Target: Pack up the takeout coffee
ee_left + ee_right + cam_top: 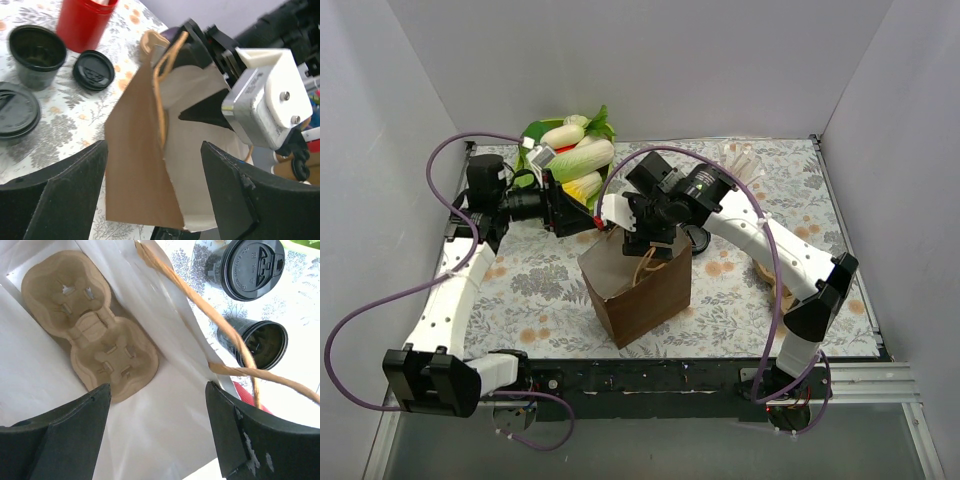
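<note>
Right claw (156,390) spread over bag (165,440), left claw (154,150) spread beside it, takeout coffee (252,267) outside

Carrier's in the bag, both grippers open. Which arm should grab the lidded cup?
Right, I'd say. The right gripper hangs open over the bag, with the lidded black cup just past its rim. The left gripper points at the bag's side, that cup off-axis.

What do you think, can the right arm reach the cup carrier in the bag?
Probably yes: the right tool hangs open over the open paper bag, and the cup carrier lies uncovered at its bottom.
</note>
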